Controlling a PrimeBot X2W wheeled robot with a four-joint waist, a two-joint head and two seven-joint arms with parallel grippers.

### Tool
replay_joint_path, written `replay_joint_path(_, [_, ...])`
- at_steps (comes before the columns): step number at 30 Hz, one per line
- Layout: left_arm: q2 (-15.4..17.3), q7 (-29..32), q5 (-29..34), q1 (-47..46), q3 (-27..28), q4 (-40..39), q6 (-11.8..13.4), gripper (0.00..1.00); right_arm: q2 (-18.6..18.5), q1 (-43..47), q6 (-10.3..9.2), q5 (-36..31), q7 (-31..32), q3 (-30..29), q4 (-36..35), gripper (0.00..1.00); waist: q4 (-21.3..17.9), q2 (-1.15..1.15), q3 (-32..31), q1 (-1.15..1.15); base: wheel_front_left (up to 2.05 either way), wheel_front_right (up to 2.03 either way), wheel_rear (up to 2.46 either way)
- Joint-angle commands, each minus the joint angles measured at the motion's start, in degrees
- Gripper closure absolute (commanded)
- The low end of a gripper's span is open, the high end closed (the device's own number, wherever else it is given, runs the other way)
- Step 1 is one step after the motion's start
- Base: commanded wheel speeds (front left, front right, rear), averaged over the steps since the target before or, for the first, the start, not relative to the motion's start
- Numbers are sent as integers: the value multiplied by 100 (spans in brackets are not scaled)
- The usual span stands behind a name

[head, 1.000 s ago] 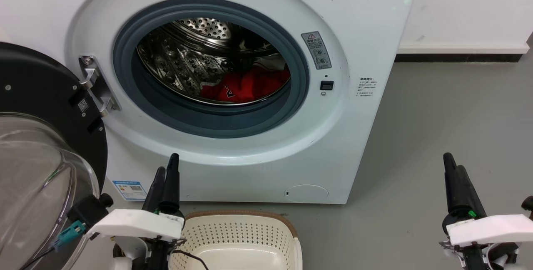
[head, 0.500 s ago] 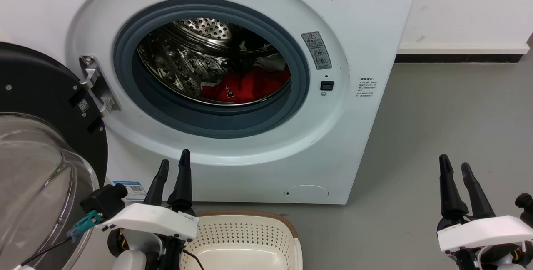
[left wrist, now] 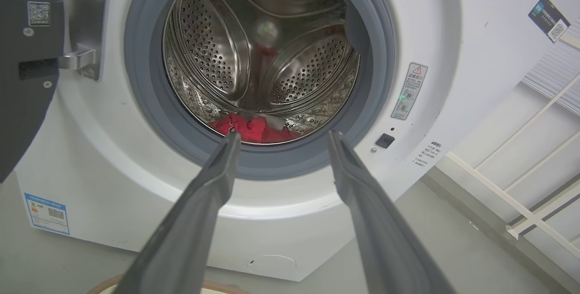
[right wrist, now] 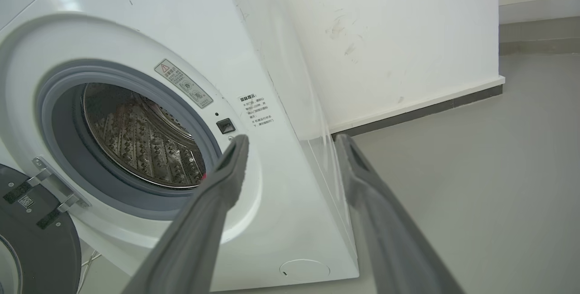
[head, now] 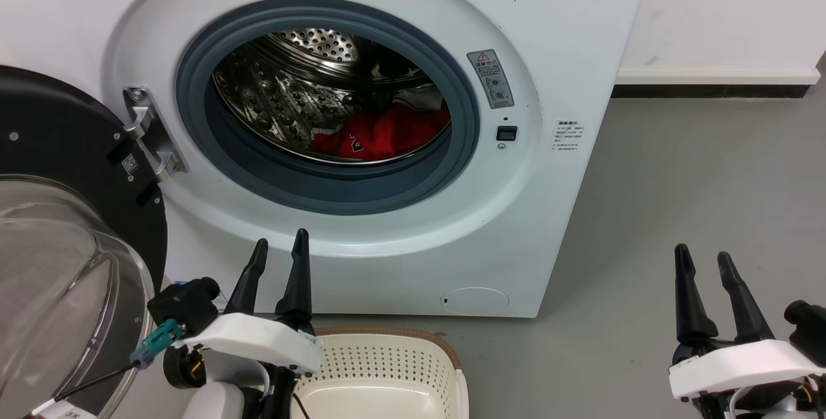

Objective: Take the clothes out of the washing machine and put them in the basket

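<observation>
The white washing machine (head: 568,31) stands with its porthole uncovered, and the red clothes (head: 381,135) lie at the bottom of the steel drum. In the left wrist view the clothes (left wrist: 253,128) show low in the drum beyond my fingers. The cream basket (head: 445,357) sits on the floor in front of the machine. My left gripper (head: 281,248) is open and empty, low beside the basket, pointing at the machine. My right gripper (head: 702,257) is open and empty over the floor to the right. The washing machine (right wrist: 136,26) also shows in the right wrist view.
The black-framed glass door (head: 58,225) hangs swung out at the left, close to my left arm. Grey floor (head: 697,180) stretches to the right of the machine, ending at a white wall with a dark skirting (head: 710,90).
Both grippers stayed open. The left one has shifted right and slightly up, and the right one has stayed at about the same height.
</observation>
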Motion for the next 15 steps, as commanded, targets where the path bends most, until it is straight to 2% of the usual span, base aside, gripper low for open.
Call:
replay_joint_path(1, [14, -57, 131, -118, -18, -26, 23, 0, 5, 30, 0, -146, -47, 7, -62, 0, 0, 0, -1, 0, 0, 0, 0])
replay_joint_path(15, [15, -246, 928, -187, -95, 133, 78, 0, 7, 86, 0, -1045, -237, -9, -32, 0, 21, 0, -15, 0, 0, 0, 0])
